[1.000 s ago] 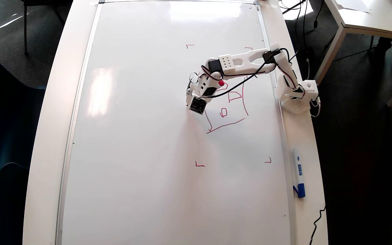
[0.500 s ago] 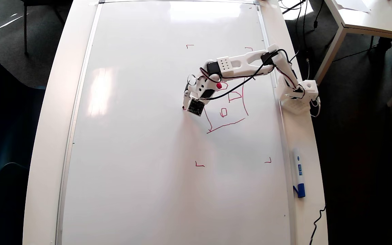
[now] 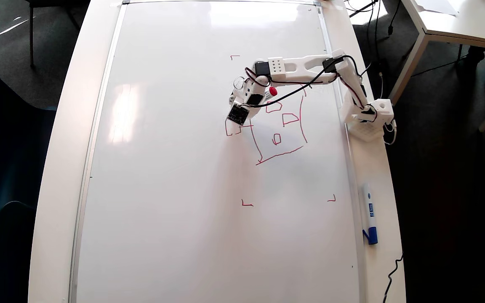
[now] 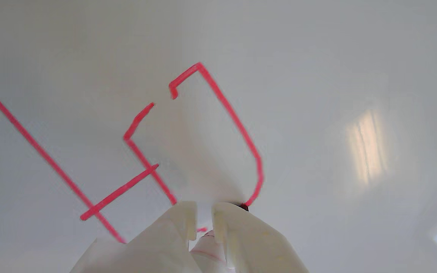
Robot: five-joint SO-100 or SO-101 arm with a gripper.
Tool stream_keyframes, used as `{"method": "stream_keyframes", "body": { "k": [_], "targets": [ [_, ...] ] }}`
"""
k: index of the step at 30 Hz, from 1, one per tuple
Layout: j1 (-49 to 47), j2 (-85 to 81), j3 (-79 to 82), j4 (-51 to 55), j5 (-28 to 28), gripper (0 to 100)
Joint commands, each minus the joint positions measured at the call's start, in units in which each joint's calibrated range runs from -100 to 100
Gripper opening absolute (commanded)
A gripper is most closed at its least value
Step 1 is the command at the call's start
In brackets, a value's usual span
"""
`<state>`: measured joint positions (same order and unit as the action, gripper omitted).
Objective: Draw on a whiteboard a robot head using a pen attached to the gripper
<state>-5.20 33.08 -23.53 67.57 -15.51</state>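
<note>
The pen is light and rigid, a short white marker with a red end. It likely needs only light pressure on the glossy whiteboard, which looks slippery, so the tip can skid and make lines wobble. It is best held along its barrel, and it seems fixed there beside the gripper. In the wrist view the two fingers stand nearly together with a narrow gap. They clamp nothing, though a dark tip meets the board at the right finger. The robot head lies near the middle of the board's width, in its upper half. The arm reaches leftward from its base at the table's right edge, wrist bent down over the small side box.
</note>
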Motion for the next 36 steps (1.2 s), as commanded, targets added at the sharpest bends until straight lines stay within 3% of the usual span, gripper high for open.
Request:
{"method": "stream_keyframes", "body": {
  "k": [1, 19, 24, 36],
  "targets": [
    [0.08, -2.6, -0.4, 2.98, -0.26, 1],
    [0.08, -2.76, -3.39, 3.76, -0.26, 1],
    [-0.43, -2.76, -10.84, 4.28, 0.07, 1],
    [-3.89, -12.24, -14.65, 14.88, 0.23, 1]
  ]
}}
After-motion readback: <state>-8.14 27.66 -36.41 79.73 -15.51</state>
